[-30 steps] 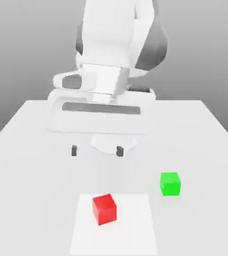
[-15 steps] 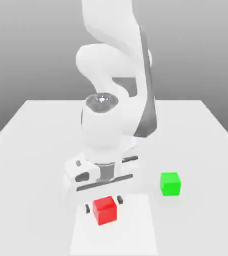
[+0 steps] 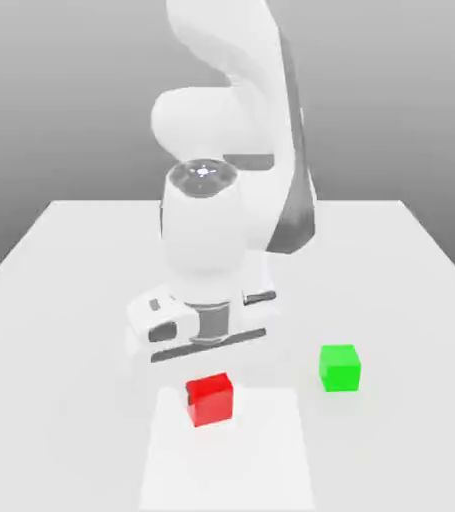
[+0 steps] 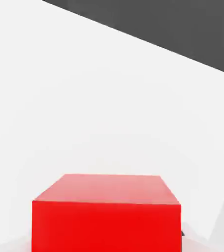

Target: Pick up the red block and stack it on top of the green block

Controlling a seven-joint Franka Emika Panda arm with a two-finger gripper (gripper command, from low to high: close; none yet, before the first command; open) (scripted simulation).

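The red block (image 3: 209,402) hangs just under the white hand, a little above the table, with its top edge tucked up against the hand. My gripper (image 3: 210,386) is shut on the red block, gripping it from both sides. In the hand view the red block (image 4: 106,214) sits close up, squared to the camera, with white table behind it. The green block (image 3: 339,367) rests on the table toward the exterior view's right, about a block's width clear of the hand and a little farther back than the red one.
The white table (image 3: 61,330) spreads out on all sides. A paler rectangular patch (image 3: 261,460) lies on it under and in front of the red block. The arm's bulky white body (image 3: 211,240) rises behind the hand.
The hand came down from the table's back onto the red block and closed on it. The block has since turned square to the hand and risen slightly off the table.
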